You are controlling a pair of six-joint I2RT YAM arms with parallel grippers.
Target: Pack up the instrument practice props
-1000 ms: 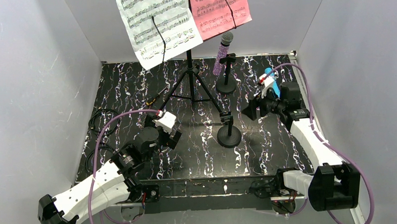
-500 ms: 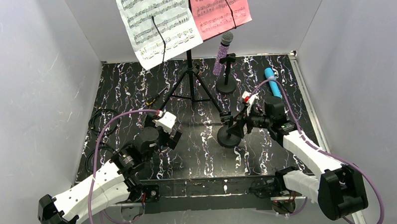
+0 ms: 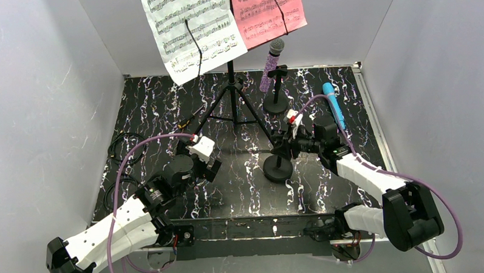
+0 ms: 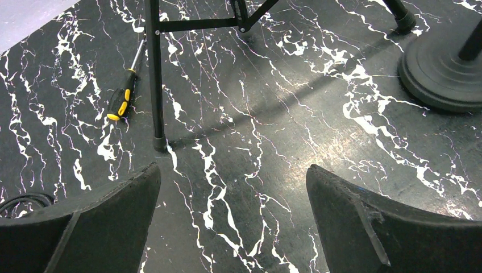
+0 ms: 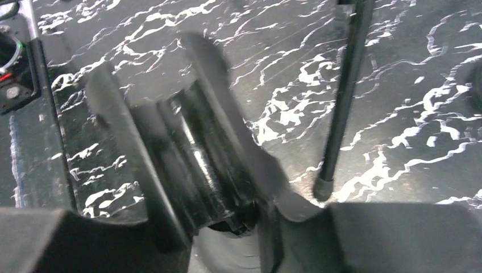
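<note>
The right fingers (image 5: 122, 136) were clamped on the upright post of the near mic holder (image 3: 278, 168), whose round base was stood on the counter (image 3: 165, 103). The left fingers (image 4: 102, 222) were held wide apart, well above bare counter. The blue microphone (image 3: 334, 103) was laid flat near the counter's right edge. The purple microphone (image 3: 268, 72) was propped in the far mic holder (image 3: 276, 104). The white sheet (image 3: 193, 29) and pink sheet (image 3: 267, 14) were held on the tripod stand (image 3: 232, 106).
</note>
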